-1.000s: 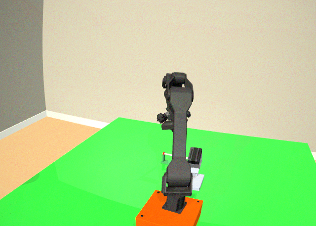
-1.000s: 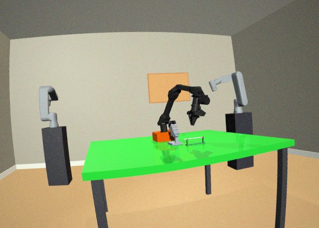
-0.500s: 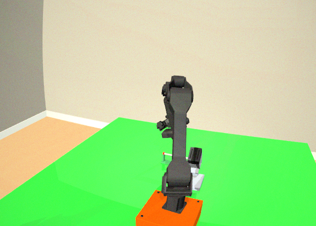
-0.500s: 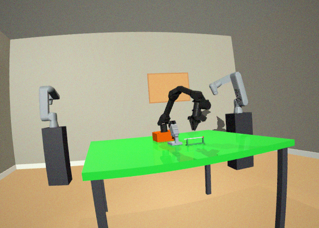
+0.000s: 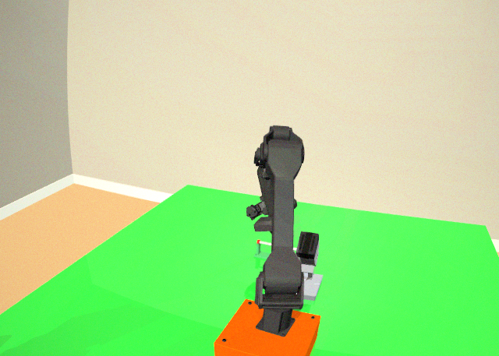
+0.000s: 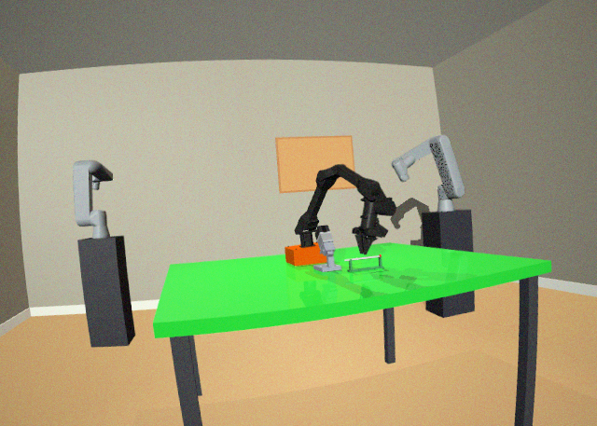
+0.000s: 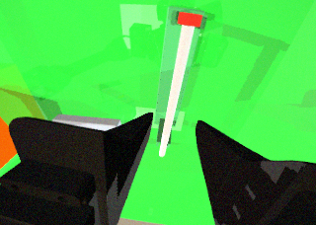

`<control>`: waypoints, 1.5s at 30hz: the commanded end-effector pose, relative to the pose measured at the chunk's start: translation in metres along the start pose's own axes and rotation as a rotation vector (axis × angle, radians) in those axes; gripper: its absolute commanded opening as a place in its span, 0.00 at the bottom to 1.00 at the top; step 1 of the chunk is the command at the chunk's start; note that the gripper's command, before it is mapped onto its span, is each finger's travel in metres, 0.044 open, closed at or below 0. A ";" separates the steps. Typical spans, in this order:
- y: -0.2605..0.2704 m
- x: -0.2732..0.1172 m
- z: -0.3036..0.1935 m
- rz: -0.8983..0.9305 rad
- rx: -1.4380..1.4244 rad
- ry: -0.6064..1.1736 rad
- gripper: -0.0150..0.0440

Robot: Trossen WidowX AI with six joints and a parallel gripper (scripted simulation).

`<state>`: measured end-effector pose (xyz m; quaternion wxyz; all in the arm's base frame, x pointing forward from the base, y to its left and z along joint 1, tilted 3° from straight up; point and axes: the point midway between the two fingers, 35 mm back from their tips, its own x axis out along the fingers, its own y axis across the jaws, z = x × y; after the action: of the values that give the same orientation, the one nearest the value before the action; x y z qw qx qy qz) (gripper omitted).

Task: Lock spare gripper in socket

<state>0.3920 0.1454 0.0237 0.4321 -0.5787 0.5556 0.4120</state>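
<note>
The white lock pin (image 5: 264, 243) (image 6: 362, 258) (image 7: 178, 72) with its red head (image 5: 258, 241) (image 6: 380, 255) (image 7: 190, 19) lies lengthwise across a low grey-green rack (image 5: 258, 249) (image 6: 350, 266) with two posts. My gripper (image 6: 364, 254) (image 7: 174, 121) points down above the rack, partly open and empty; the pin's plain end shows between and below the fingertips. In the top view the arm hides the fingers. Beside the rack a grey base (image 5: 312, 291) (image 6: 326, 267) carries a tilted grey body with a black end (image 5: 307, 245) (image 6: 323, 228). Socket and spigot cannot be told apart.
The orange block (image 5: 281, 344) (image 6: 299, 255) under my arm's base is close to the grey base. Two grey arms (image 6: 82, 190) (image 6: 451, 171) stand on dark pedestals beyond the green table (image 5: 161, 263) (image 6: 241, 301).
</note>
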 end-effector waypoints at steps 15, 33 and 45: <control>0.002 0.029 0.007 0.004 -0.007 0.008 0.56; 0.003 0.047 0.012 0.004 -0.007 0.008 0.43; 0.004 0.047 0.012 0.004 -0.007 0.008 0.25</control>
<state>0.3902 0.1438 -0.0248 0.4295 -0.5778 0.5581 0.4126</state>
